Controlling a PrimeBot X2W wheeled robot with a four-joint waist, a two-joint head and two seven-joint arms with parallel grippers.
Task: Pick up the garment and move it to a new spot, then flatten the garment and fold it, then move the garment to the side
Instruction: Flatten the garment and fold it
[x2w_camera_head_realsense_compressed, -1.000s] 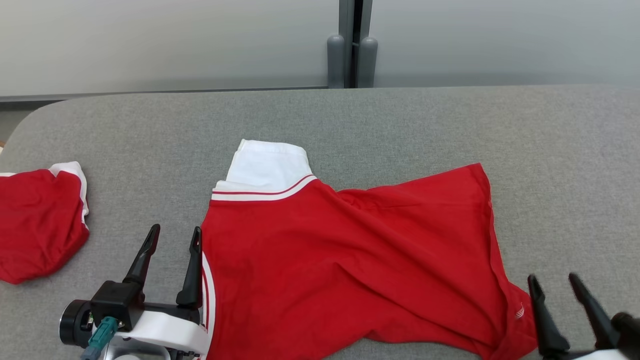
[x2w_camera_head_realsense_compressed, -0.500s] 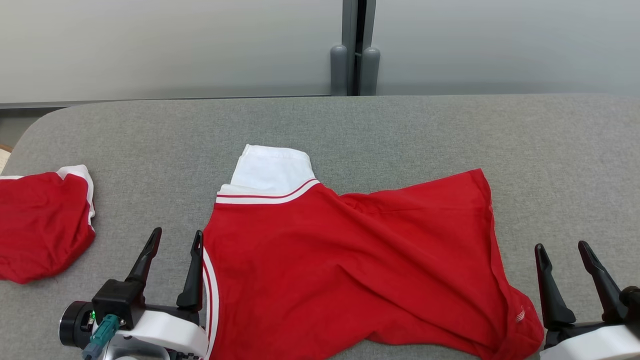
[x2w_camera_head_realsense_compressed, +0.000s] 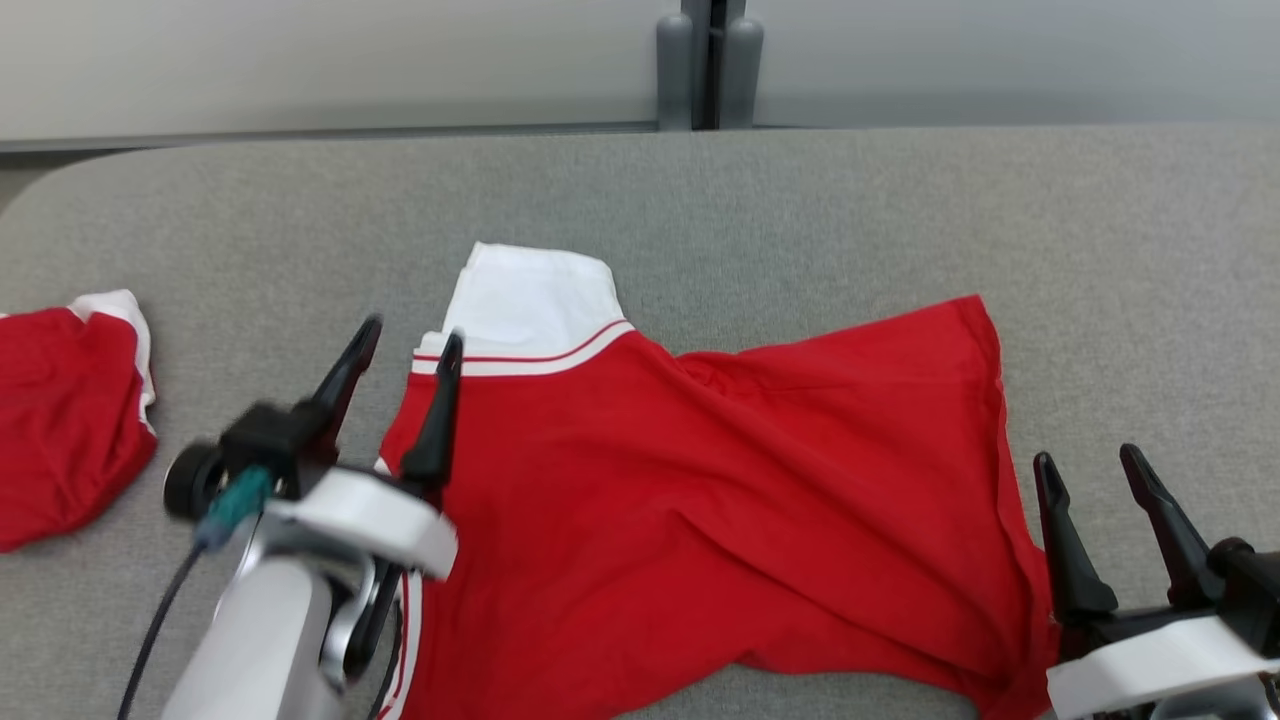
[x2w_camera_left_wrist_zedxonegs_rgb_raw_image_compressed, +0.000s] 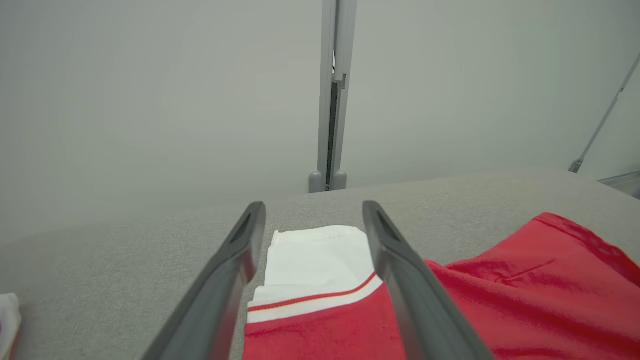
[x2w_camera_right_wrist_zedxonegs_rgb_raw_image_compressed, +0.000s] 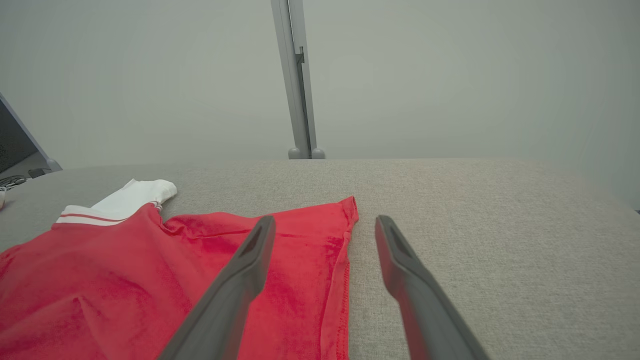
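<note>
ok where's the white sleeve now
In the head view the white sleeve lies left of centre on the table, at the far-left corner of the shirt, just beyond the left fingers.

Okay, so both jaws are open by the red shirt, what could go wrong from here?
1. The left jaws stand open at the white part of the red shirt; closing there might lift one corner only and bunch the cloth further.
2. Creases run across the shirt's middle; folding before smoothing would likely set them.
3. A second red garment lies at the left of the table; a sideways move could land on it.
</note>
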